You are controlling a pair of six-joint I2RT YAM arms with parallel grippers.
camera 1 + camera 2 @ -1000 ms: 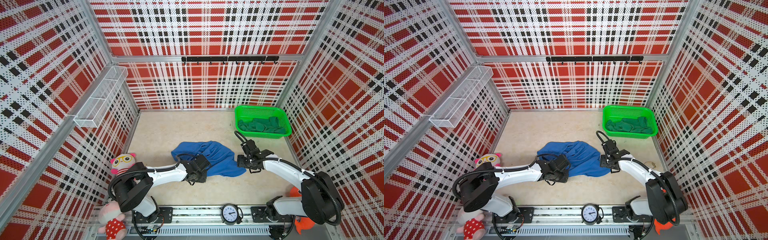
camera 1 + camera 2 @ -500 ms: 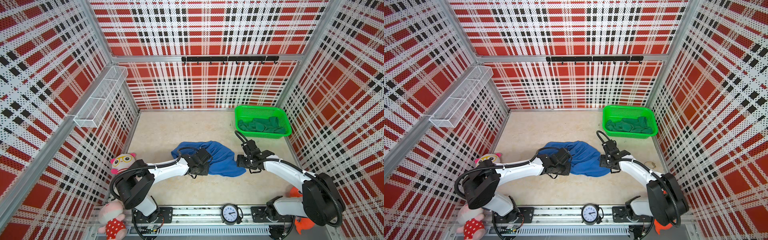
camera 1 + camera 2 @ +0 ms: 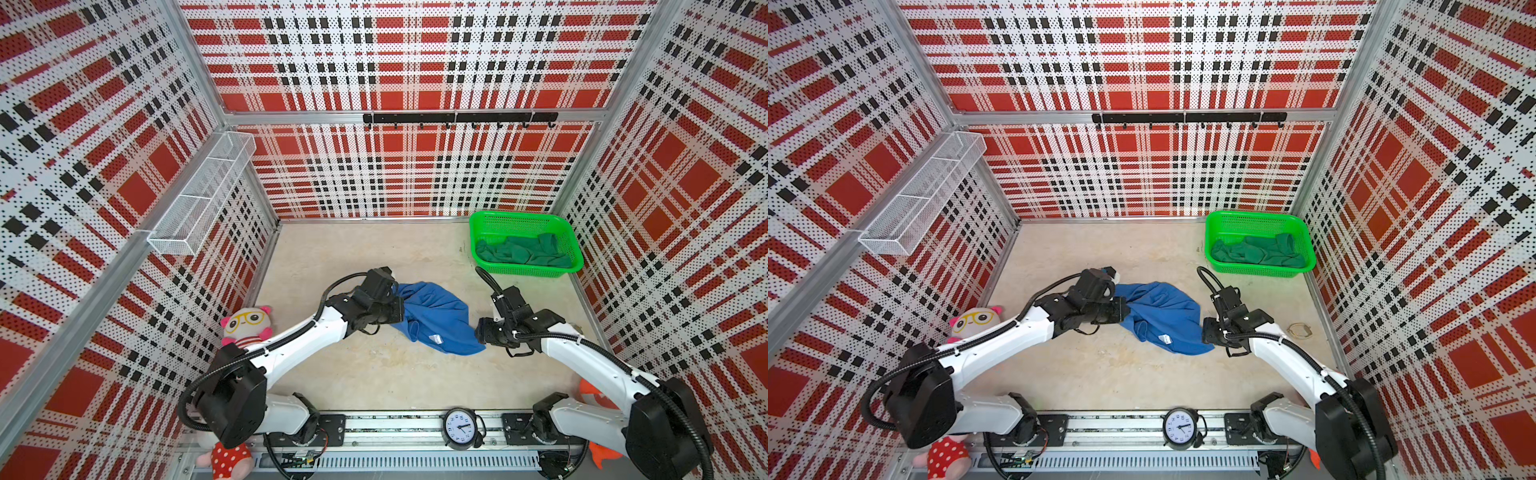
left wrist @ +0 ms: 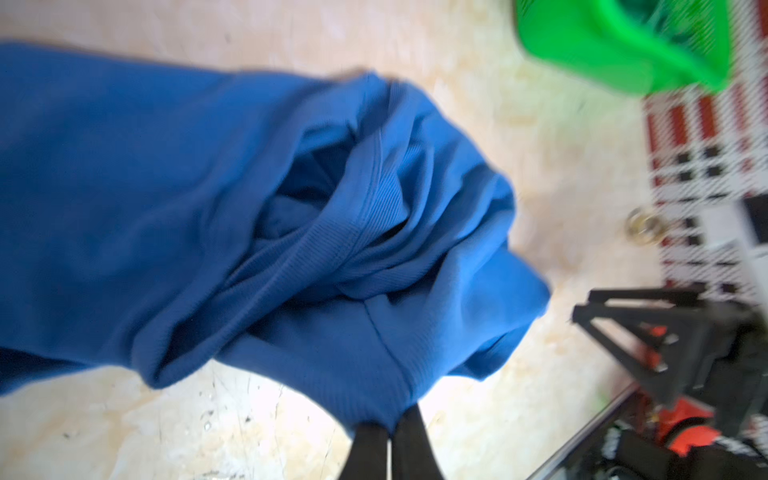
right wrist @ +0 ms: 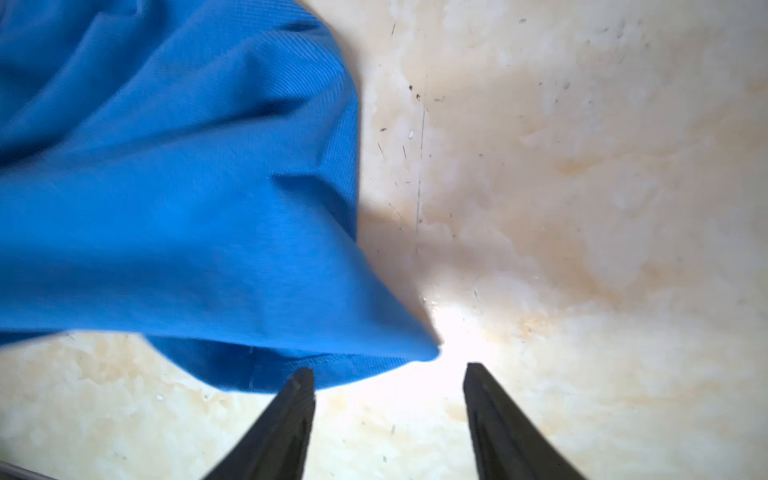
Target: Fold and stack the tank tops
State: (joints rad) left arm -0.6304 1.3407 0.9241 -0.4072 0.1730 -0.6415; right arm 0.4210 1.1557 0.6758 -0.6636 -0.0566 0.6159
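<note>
A long, boxy white wire-mesh shelf [image 3: 203,195] hangs on the left wall. Below it, a pink plush doll [image 3: 247,324] with yellow glasses sits at the edge of the pale, mottled table [image 3: 374,382]. The left gripper [image 4: 388,428] is raised above the table. Its two black fingers are pressed together on an edge of the blue tank top [image 3: 436,318] where a seam runs, so a pinch of cloth is caught between them.

The top is a soft, rumpled heap in the middle of the table. Its ribbed knit bunches into deep folds near the left gripper and fans out to a flatter, pointed corner on the right. A small white label [image 3: 434,338] shows on it in a top view.

The right gripper [image 5: 388,370] sits at that corner with its tapered black fingers roughly half spread. One tip is at the cloth's hem and the other is over bare table, and it holds nothing. In the far right corner, the bright green plastic mesh basket [image 3: 528,272] holds the dark green tank top [image 3: 523,251], crumpled inside.
</note>
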